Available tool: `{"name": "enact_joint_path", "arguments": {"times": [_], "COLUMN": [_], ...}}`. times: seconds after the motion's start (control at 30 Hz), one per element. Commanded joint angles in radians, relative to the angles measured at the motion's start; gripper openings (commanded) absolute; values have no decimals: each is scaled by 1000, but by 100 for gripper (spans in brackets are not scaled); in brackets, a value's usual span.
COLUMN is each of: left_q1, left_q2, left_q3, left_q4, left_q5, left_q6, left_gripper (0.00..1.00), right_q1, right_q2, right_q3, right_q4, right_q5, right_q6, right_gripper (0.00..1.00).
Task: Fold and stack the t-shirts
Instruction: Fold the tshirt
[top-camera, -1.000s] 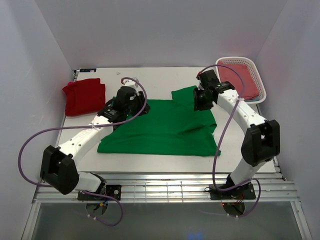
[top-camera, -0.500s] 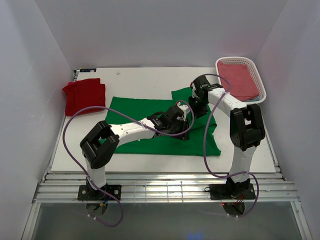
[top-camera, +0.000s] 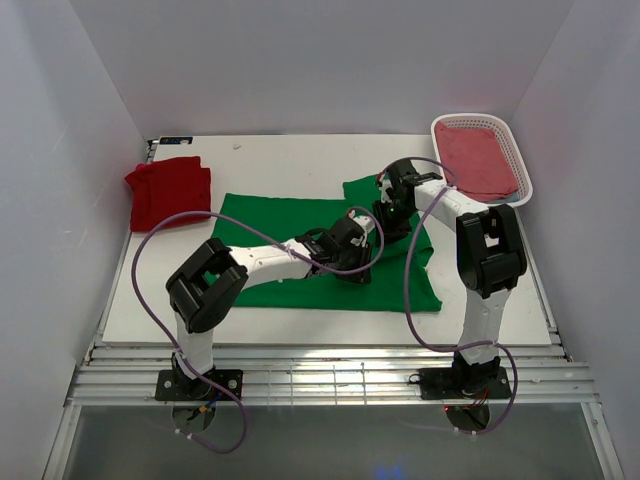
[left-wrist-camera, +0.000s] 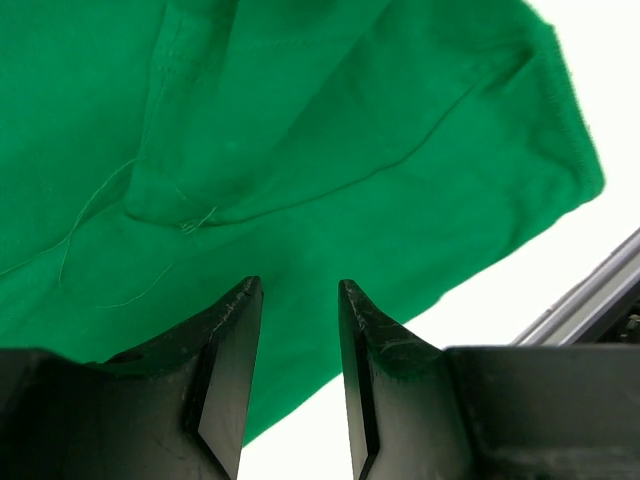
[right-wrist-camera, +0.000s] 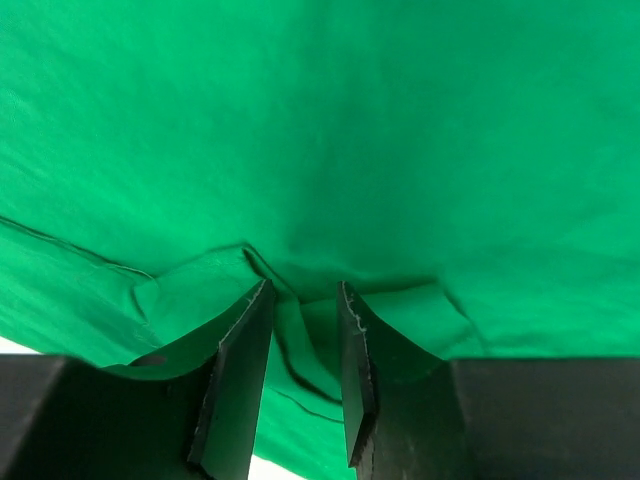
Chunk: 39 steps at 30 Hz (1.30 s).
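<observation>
The green t-shirt (top-camera: 290, 215) lies spread flat in the middle of the white table (top-camera: 300, 160). The red t-shirt (top-camera: 168, 190) sits folded at the back left. My left gripper (top-camera: 355, 258) reaches across the green shirt to its front right part. In the left wrist view the left gripper (left-wrist-camera: 297, 285) is open and holds nothing, just above the green cloth (left-wrist-camera: 300, 120) near its hem. My right gripper (top-camera: 386, 224) is down on the shirt's right side. In the right wrist view the right gripper (right-wrist-camera: 303, 290) is open, its tips pressed into green cloth (right-wrist-camera: 350, 120) with a wrinkle between them.
A white basket (top-camera: 470, 118) at the back right holds a pinkish-red cloth (top-camera: 480, 160). Purple cables loop from both arms over the shirt. A metal rail (top-camera: 330, 365) runs along the table's near edge. White walls close in the sides and back.
My left arm has swung from the shirt's left part across to its right front. The right gripper has come down and nearer onto the shirt. The shirt's left side lies as before.
</observation>
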Motion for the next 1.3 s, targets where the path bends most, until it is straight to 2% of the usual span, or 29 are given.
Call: {"name": "enact_joint_path", "arguments": {"times": [0.0,0.1,0.17,0.2,0.23,0.33,0.73,0.93,1.07,1.17,1.2,1.27], "left_q1": [-8,-10,-10,-13,-15,-21,-47,-51,-53,-53,-53,-53], "left_q2": [-3,2,6,6,6,0,-4,-1,-6,-12,-15,-20], "left_q3": [-21,-33,-38,-39,-42,-56,-88,-90,-104,-108,-110,-113], "left_q4": [26,33,35,35,36,41,41,39,38,36,38,38], "left_q5": [-12,-12,-12,-12,-12,-16,-24,-23,-27,-33,-38,-58], "left_q6": [-9,-14,-15,-17,-18,-23,-41,-40,-40,-40,-41,-41], "left_gripper": [47,47,46,46,46,46,45,45,44,47,52,55], "right_q1": [-1,-1,0,-1,-1,0,0,-1,2,3,2,2], "right_q2": [14,13,11,11,8,2,19,85,91,61,48,31], "right_q3": [-27,-35,-37,-37,-38,-32,129,146,152,129,115,94], "right_q4": [-5,-7,-14,-15,-13,-4,-13,-8,-47,-64,-71,-80], "right_q5": [-49,-52,-50,-49,-49,-52,-92,-133,-101,-72,-52,-30], "right_q6": [-16,-24,-28,-30,-31,-28,-8,-13,-21,-30,-34,-41], "right_gripper": [37,35,31,26,16,8,8,8,8,19,25,28]}}
